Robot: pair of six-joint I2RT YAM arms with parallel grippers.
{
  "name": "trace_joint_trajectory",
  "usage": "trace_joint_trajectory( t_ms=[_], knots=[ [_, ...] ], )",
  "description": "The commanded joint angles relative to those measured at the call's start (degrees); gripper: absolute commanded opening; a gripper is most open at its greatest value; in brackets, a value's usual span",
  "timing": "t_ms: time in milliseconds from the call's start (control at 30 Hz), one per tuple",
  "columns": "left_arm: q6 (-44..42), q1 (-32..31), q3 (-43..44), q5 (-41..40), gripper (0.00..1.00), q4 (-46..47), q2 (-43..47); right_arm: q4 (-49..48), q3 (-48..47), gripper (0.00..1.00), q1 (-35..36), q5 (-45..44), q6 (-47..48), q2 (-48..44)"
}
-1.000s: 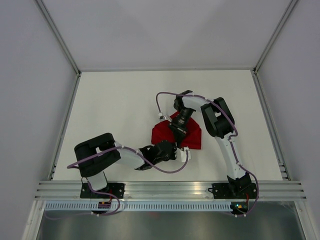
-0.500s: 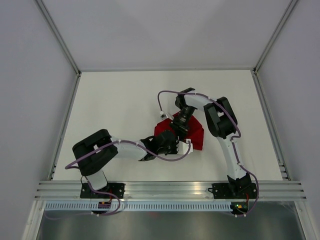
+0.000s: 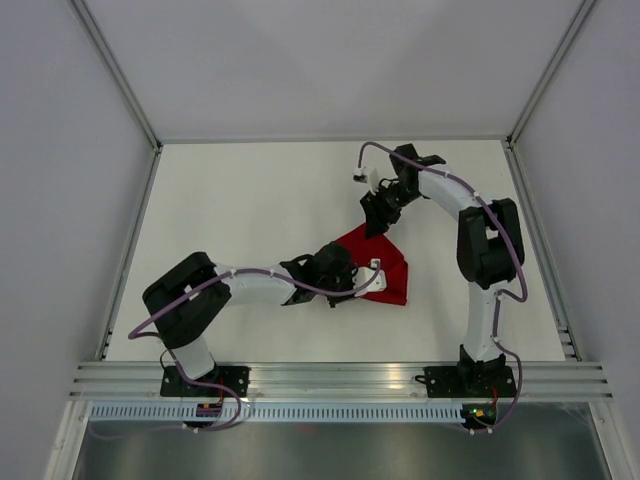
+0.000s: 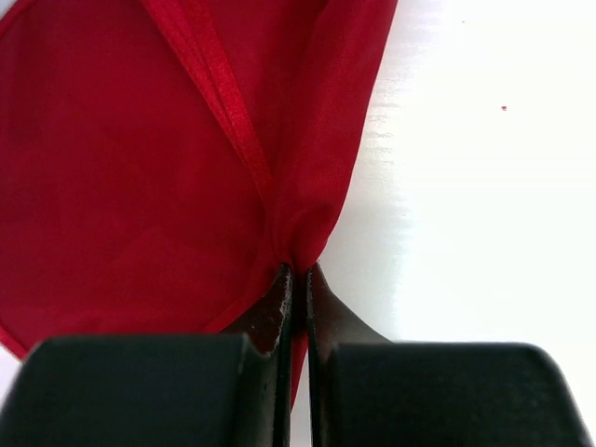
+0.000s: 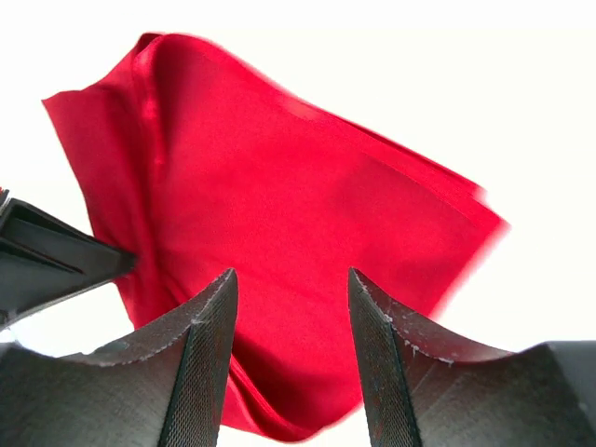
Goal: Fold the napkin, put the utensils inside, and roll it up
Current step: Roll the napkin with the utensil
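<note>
My left gripper (image 4: 296, 277) was clamped shut on the napkin (image 4: 140, 168). Its jaws were pressed together with only a thin gather of red cloth pinched between their tips. From that pinch the fabric fanned away from me. A hemmed edge ran diagonally across it, and a soft fold rose straight ahead of the tips. To the right of that fold there was only the bare white table (image 4: 484, 186).

My right gripper (image 5: 291, 279) stood wide open and had hold of nothing. Between its spread jaws I looked down on nearly the whole napkin, which lay beyond them and clear of them. On the cloth's right side the edges were stacked in layers, and a narrow fold ran along its left side. At the left of that view the dark tip of my left gripper met the cloth's edge.

Seen from above, the napkin lay on the table a little right of centre, in the nearer half. It was folded into a rough triangle with one corner pointing to the far side. My left gripper was at its left edge, my forearm reaching in from the near left. My right gripper hung just beyond the far corner, with that arm arching round from the right.
</note>
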State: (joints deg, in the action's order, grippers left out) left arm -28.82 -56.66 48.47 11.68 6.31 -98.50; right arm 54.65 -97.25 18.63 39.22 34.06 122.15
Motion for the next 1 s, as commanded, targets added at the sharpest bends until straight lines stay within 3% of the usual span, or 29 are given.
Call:
trace_joint_trajectory(
  t_ms=[0,233,433,600,767,967],
  knots=[
    [7.28,2.87,2.50,9.84,0.02,-14.10,-2.04,-11.64,5.04,0.57,-4.74,0.41,-6.90,-8.23],
    [13.08,8.41,10.93,22.06,0.02,-22.46,-7.49,-17.48,15.85,0.59,-12.56,2.08,-4.11,-23.24],
    [14.93,10.43,16.83,32.25,0.02,-28.01,-14.87,-20.55,29.82,0.54,-12.74,2.70,3.27,-36.77],
    [15.20,12.36,20.60,39.46,0.02,-31.79,-20.14,-13.53,37.83,0.50,-12.22,6.38,14.96,-46.18],
    [16.34,15.17,23.16,45.08,0.02,-33.55,-23.75,-10.44,44.32,0.53,-7.92,6.48,21.74,-52.53],
    [18.01,17.20,26.06,46.94,0.02,-35.57,-27.61,-18.77,51.53,0.53,4.46,-1.33,15.17,-55.53]
  ],
)
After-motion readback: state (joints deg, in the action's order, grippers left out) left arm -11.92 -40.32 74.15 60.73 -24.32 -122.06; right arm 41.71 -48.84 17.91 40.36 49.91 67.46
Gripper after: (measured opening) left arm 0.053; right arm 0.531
